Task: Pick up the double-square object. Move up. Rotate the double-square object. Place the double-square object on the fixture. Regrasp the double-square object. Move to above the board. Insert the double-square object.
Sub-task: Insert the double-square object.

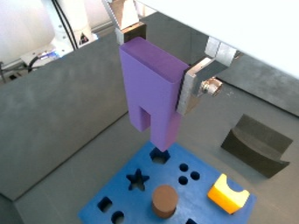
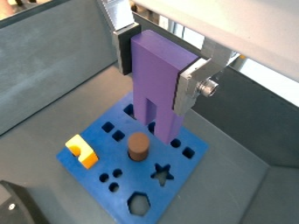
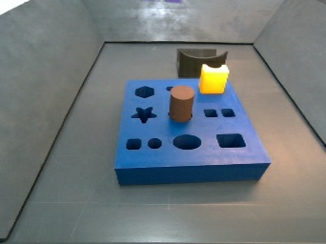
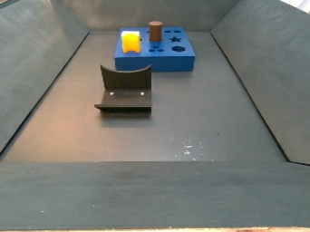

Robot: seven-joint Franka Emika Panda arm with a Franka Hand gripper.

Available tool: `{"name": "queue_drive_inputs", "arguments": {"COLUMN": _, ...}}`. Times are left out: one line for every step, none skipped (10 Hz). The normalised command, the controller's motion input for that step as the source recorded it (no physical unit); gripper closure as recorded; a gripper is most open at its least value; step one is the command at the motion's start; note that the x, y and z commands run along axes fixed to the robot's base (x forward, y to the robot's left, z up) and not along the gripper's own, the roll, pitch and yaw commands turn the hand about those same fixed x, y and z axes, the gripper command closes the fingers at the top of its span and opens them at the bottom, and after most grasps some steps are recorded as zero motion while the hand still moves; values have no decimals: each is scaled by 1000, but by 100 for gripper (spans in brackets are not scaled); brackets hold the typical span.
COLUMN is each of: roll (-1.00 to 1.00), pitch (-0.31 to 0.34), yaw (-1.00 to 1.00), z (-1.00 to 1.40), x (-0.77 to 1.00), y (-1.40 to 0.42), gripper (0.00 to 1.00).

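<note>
My gripper [image 1: 163, 63] is shut on the double-square object [image 1: 152, 83], a purple block with a slot at its lower end. It hangs upright, held near its top by both fingers, above the blue board [image 1: 117, 188]. Both wrist views show this: gripper [image 2: 158, 72], purple block [image 2: 158, 83], board [image 2: 117, 149]. The block's lower end is over the board's middle, clear of the surface. The board also shows in both side views [image 3: 192, 172] [image 4: 182, 59]. The dark fixture [image 1: 257, 144] [image 3: 197, 59] [image 4: 125, 89] stands empty beside the board. The gripper is out of both side views.
A yellow block [image 3: 214, 78] [image 2: 79, 150] and a brown cylinder [image 3: 181, 105] [image 2: 138, 146] stand upright in the board. Grey walls enclose the floor on all sides.
</note>
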Motion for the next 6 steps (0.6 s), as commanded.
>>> {"name": "queue_drive_inputs", "arguments": {"roll": -500, "pitch": 46, "yaw": 220, "z": 0, "x": 306, "y": 0, "gripper": 100}}
{"name": "queue_drive_inputs", "arguments": {"roll": -500, "pitch": 43, "yaw": 194, "z": 0, "x": 291, "y": 31, "gripper": 100}}
{"name": "queue_drive_inputs", "arguments": {"roll": -500, "pitch": 47, "yaw": 217, "z": 0, "x": 311, "y": 63, "gripper": 100}}
{"name": "queue_drive_inputs", "arguments": {"roll": -427, "pitch": 73, "yaw": 171, "z": -229, "x": 309, "y": 0, "gripper": 100}}
{"name": "queue_drive_inputs", "arguments": {"roll": 84, "pitch": 123, "yaw": 54, "z": -366, "x": 420, "y": -69, "gripper": 100}}
{"name": "queue_drive_inputs", "arguments": {"roll": 500, "pitch": 164, "yaw": 157, "z": -11, "x": 666, "y": -26, "gripper": 100}}
